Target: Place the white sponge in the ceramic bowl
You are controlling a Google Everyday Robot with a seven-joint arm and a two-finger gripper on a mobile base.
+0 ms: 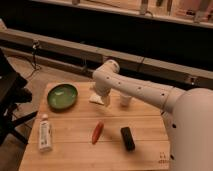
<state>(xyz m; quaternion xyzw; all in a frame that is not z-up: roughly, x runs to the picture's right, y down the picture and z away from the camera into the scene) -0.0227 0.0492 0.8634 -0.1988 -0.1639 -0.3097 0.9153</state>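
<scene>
- Reaching or carrying step: the pincer (99, 95) is at the white sponge (96, 100) near the tabletop's (75, 150) far edge; I cannot tell its grip.
- Next: lower and close on the white sponge, unless it is already held.

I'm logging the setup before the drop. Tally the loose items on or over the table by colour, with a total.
White: 3 (white sponge at the gripper, just right of the bowl; tube; cup)
Green: 1 (ceramic bowl)
Red: 1 (slim red item)
Black: 1 (black block)
Total: 6
</scene>
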